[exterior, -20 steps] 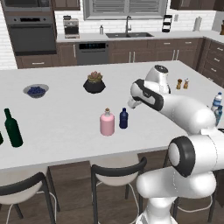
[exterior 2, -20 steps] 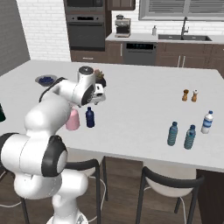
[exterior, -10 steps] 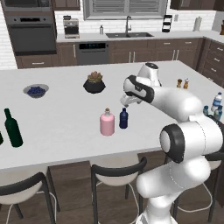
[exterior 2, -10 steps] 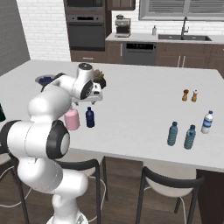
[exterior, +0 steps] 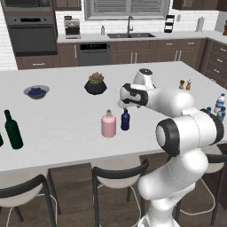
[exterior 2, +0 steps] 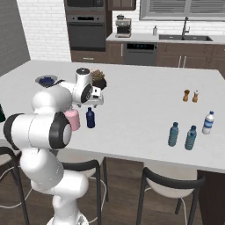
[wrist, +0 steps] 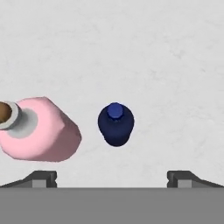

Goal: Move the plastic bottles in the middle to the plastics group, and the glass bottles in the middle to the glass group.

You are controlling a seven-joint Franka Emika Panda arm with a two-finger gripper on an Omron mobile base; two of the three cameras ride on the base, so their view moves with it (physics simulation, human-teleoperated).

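One navy bottle (wrist: 115, 124) and one pink bottle (wrist: 37, 130) stand beneath our gripper (wrist: 112, 178), jaws spread wide; three plastic bottles (exterior 2: 190, 137) stand apart.

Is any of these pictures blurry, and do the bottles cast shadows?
Hand view: soft-edged, the dark navy bottle and squat pink bottle seen from above, almost shadowless. Left base view: fairly sharp, evenly lit, no visible shadows under either bottle. Right base view: similar, no glare on the white counter.

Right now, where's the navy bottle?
The navy bottle stands upright mid-island, just right of the pink bottle in the left base view, apart from it. In the hand view it sits centred ahead of the open end effector.
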